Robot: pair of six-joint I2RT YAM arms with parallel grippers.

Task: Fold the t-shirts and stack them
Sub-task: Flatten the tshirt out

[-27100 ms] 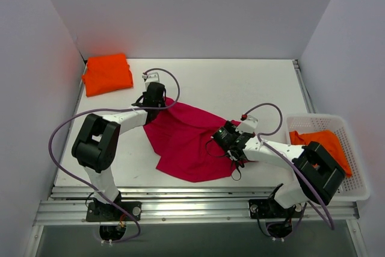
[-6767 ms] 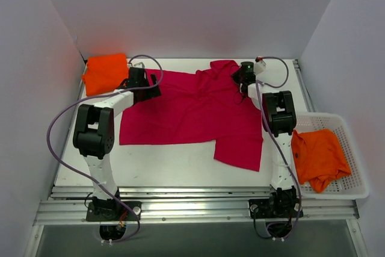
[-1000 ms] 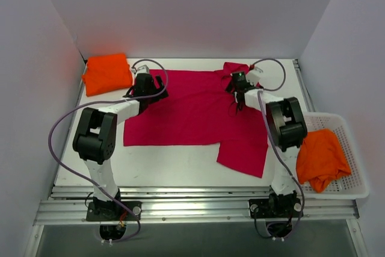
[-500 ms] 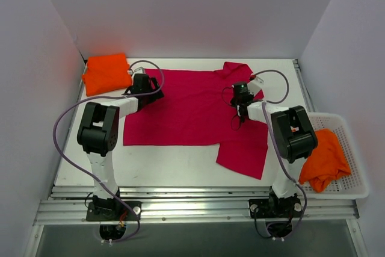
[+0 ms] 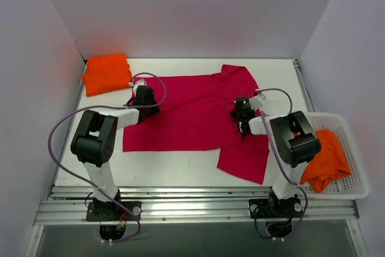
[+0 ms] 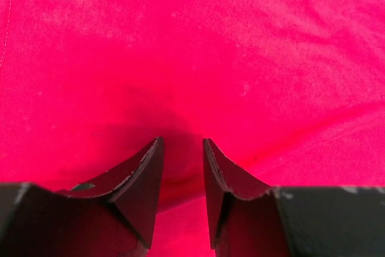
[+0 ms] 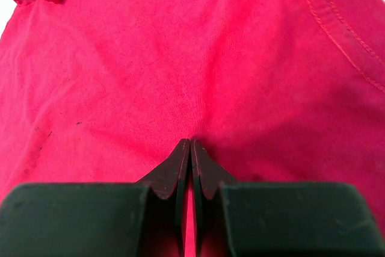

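crimson-pink t-shirt (image 5: 192, 112) lies spread nearly flat across the middle of the table (image 5: 174, 170), a sleeve poking out at the far edge and another flap reaching toward the near right, no fold in it yet

my right pincer (image 7: 190, 144) is down on the shirt's right half, fingers pressed tip to tip with no gap, and the creases run straight in to the tips, so i reckon i've got a small pinch of cloth there

my left pincer (image 6: 183, 142) is down on the shirt's left half, fingers partway apart with a strip of red showing between them, tips on the cloth; whether any of it is caught i can't tell

further out, the folded orange t-shirt (image 5: 107, 73) sits in the far left corner, well apart from the red one, so one shirt is done and waiting as the base of the stack

the loose orange t-shirt (image 5: 325, 159) is slumped in a heap inside the basket (image 5: 356, 192) on the right, untouched

so: one folded, one laid out and ready for its first fold, one yet to come out, and nothing stacked
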